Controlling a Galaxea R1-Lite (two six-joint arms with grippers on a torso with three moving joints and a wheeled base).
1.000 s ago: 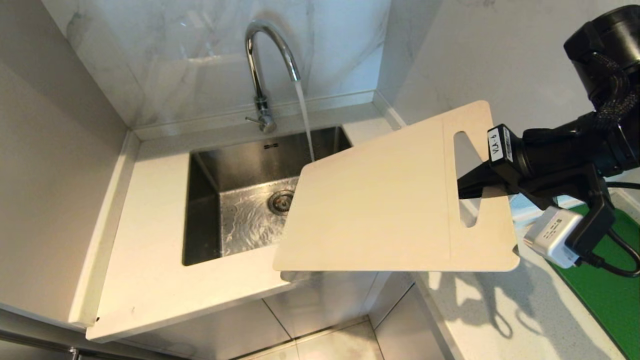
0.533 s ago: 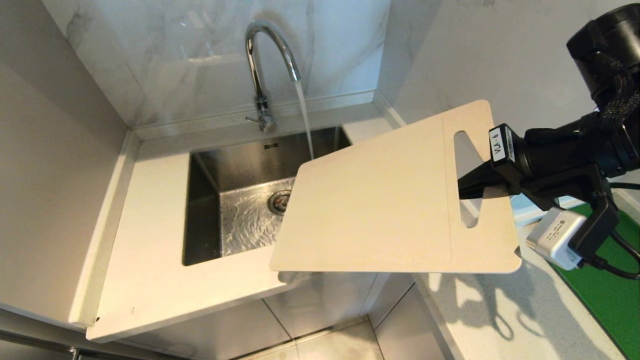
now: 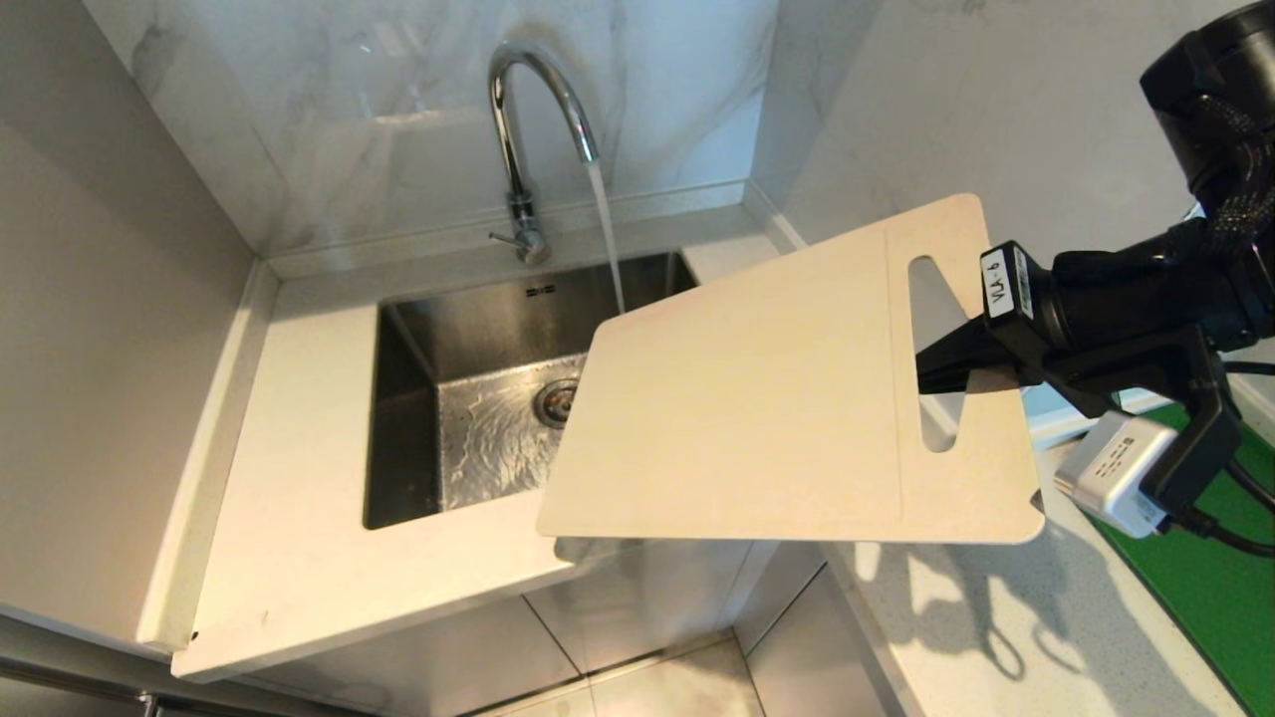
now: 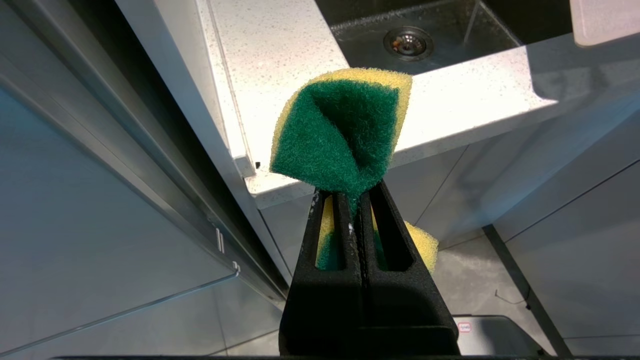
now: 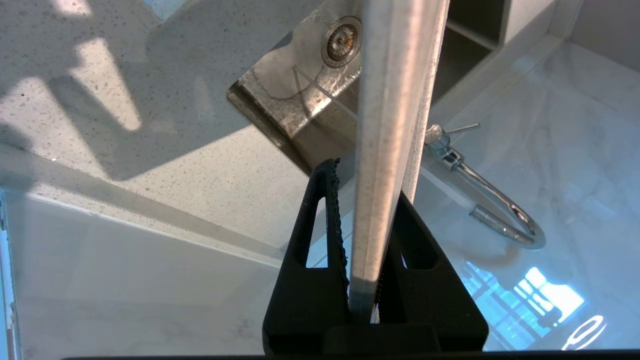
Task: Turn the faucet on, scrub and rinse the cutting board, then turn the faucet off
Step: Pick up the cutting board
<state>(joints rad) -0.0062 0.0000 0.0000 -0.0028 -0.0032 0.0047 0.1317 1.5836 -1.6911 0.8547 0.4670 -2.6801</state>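
The faucet point(image 3: 528, 129) stands behind the sink point(image 3: 398, 418), at its rear edge, with its spout arching over the basin. The drain point(image 3: 558, 401) lies in the sink floor. The cutting board point(image 3: 757, 398) hangs above the sink's right part and the counter's point(image 3: 299, 518) front corner, covering them; its far left corner seems to sit just beside the water stream point(image 3: 608, 239). A green mat point(image 3: 1225, 588) lies on the worktop at far right.

The cutting board point(image 3: 757, 398) is plain cream-beige, the faucet point(image 3: 518, 129) shiny chrome, and the sink point(image 3: 468, 398) dull steel grey. The sponge point(image 4: 340, 130) is dark green over yellow; the surface point(image 3: 299, 498) is white with fine speckles, and the wall point(image 3: 349, 119) is grey-veined white marble.
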